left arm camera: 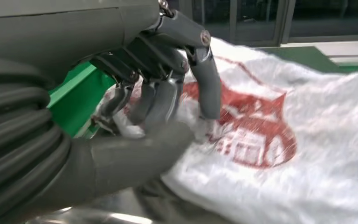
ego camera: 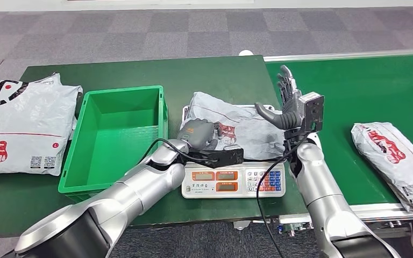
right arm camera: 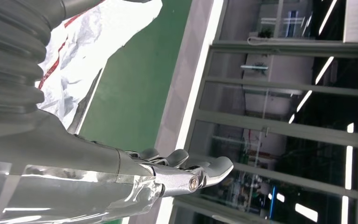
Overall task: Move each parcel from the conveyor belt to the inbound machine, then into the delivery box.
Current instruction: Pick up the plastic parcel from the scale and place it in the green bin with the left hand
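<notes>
Grey plastic wraps the parcel [ego camera: 236,126] that lies on the scale [ego camera: 233,179], the inbound machine, which stands on the green table [ego camera: 204,75] just beside the green delivery box [ego camera: 115,141]. The left hand [ego camera: 198,134] rests on the near left part of this parcel; in the left wrist view its fingers [left arm camera: 161,95] only touch the crumpled wrapper, next to the red print, as it lets go of the parcel. The right hand [ego camera: 290,105] is raised above the scale's right side, fingers extended and apart, holding nothing; the right wrist view shows the same released hand [right arm camera: 182,170] in the air with the parcel's edge and the green surface behind it. A second grey parcel with red print [ego camera: 395,161] lies on the green conveyor belt [ego camera: 365,91], to the right, well apart from the scale. Two more white parcels [ego camera: 21,126] lie stacked on the table to the left of the delivery box, the nearest touching or almost touching its left wall. A black cable runs along the left arm to its wrist.
</notes>
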You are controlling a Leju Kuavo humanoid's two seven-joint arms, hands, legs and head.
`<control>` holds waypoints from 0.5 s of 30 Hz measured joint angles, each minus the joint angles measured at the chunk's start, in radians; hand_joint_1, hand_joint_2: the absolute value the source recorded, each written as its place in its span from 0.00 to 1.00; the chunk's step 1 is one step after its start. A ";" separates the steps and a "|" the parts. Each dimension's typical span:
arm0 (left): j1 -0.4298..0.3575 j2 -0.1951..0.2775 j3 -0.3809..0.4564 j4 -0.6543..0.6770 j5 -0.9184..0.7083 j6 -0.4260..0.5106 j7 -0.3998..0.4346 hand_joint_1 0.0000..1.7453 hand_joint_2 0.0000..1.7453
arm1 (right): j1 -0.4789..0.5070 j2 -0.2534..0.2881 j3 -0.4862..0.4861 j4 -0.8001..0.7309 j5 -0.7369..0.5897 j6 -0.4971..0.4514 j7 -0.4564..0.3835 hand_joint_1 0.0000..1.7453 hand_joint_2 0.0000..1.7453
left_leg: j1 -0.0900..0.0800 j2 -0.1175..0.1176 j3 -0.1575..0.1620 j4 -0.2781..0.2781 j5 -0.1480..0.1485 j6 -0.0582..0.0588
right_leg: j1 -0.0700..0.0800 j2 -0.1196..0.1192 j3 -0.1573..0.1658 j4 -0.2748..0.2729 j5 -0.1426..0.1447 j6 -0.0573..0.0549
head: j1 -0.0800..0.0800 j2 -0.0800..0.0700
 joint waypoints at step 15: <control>-0.003 -0.001 0.028 -0.010 0.013 0.000 -0.002 0.00 1.00 | 0.005 0.002 0.000 -0.012 0.003 -0.005 0.004 0.00 1.00 | 0.000 0.000 0.000 0.000 0.000 0.000 | 0.000 0.000 0.000 0.000 0.000 0.000 | 0.000 0.000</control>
